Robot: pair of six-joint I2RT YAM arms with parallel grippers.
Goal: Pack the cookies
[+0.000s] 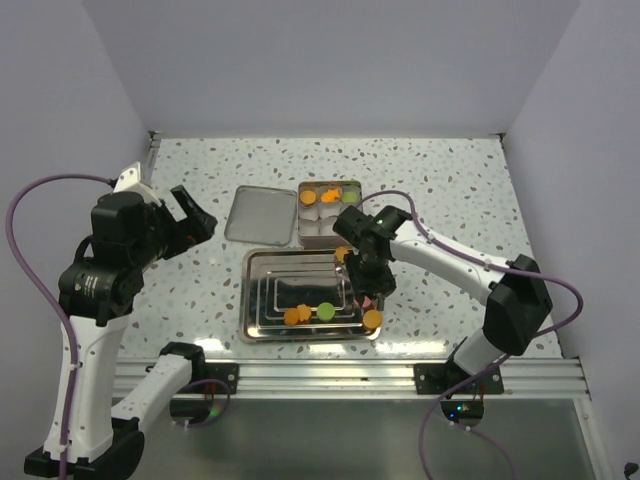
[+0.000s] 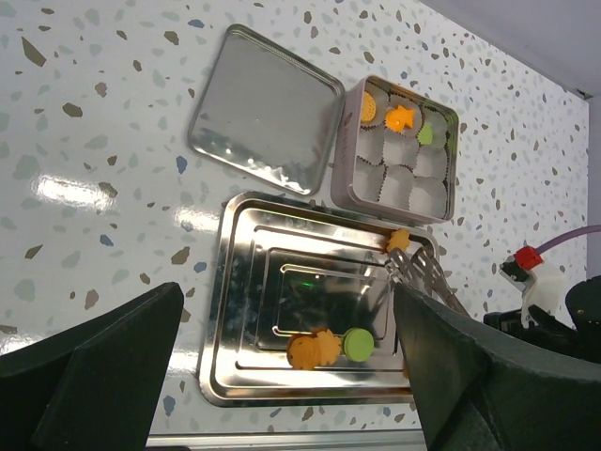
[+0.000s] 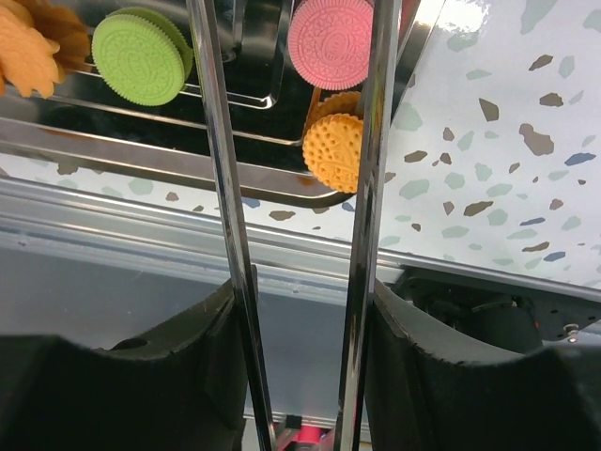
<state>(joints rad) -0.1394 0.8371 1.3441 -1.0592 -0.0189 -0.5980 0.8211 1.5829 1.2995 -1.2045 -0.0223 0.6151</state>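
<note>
Cookies [image 1: 326, 311] on tray [image 1: 258, 300], tin [image 1: 329, 211] behind

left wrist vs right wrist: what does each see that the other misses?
Only left wrist: the tin of white paper cups holding a few cookies, the loose lid beside it, and the whole steel tray.
Only right wrist: a pink cookie and a round orange cookie on the tray's rim, seen between its tool's long prongs.
Both: the green cookie, the orange flower cookie and the speckled table.

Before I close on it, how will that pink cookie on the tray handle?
The pink cookie looks flat and stiff, so it probably won't flex or roll. It is small, likely light. On the shiny tray it may skid if nudged by the metal fingers.
</note>
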